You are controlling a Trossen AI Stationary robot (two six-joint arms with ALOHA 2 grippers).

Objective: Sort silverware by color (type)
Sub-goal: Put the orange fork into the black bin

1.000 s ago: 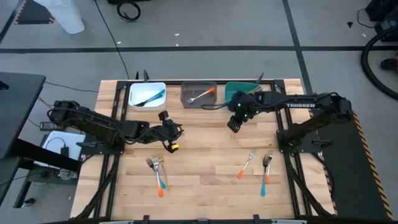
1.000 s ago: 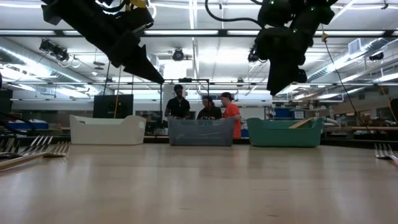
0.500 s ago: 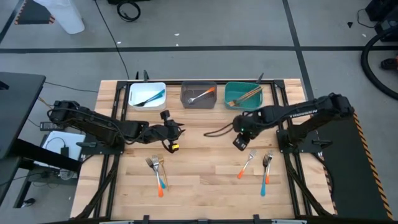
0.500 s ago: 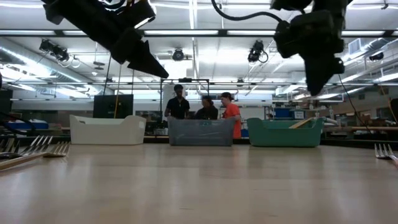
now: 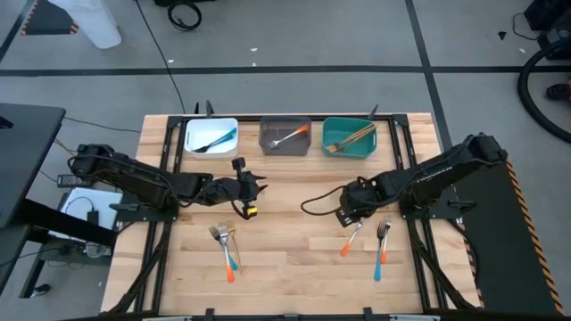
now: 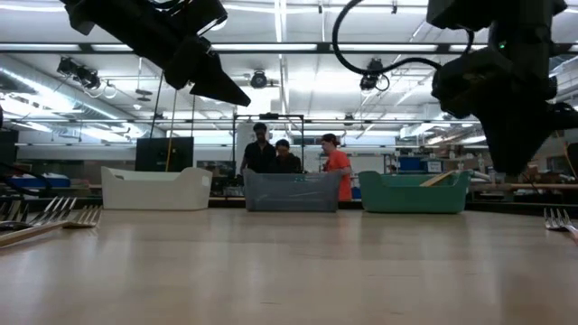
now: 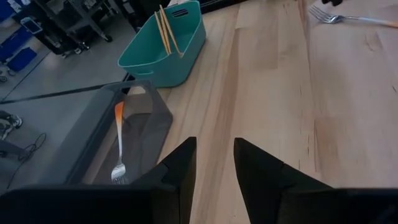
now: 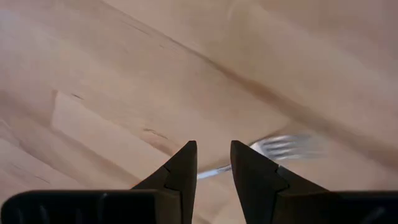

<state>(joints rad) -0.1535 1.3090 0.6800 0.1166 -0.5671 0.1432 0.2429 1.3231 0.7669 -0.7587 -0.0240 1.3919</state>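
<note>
High view: the right gripper (image 5: 347,214) hangs low over the wooden table (image 5: 285,259), just above the head end of an orange-handled fork (image 5: 352,237) that lies slanting away from it toward the table's near edge. Its 2 fingers (image 8: 183,171) stand a narrow gap apart with nothing between them, and the fork's tines (image 8: 283,147) show just beyond the fingertips. Beside that fork, on the side away from the left arm, lies a second orange-handled fork (image 5: 383,242).

The left gripper (image 5: 251,187) hovers mid-table, its fingers (image 7: 180,171) also slightly parted and empty. Just on the near side of it lies a cluster of forks (image 5: 226,247), with blue, orange and gold handles.

Beyond both grippers, along the far edge, sit 3 bins. The white bin (image 5: 211,136) holds a blue-handled utensil (image 5: 217,141); the grey bin (image 5: 285,136) holds an orange-handled fork (image 7: 118,142); the teal bin (image 5: 349,135) holds gold utensils (image 7: 165,29).

In the low view, 3 people (image 6: 289,161) stand in the room behind the bins.
</note>
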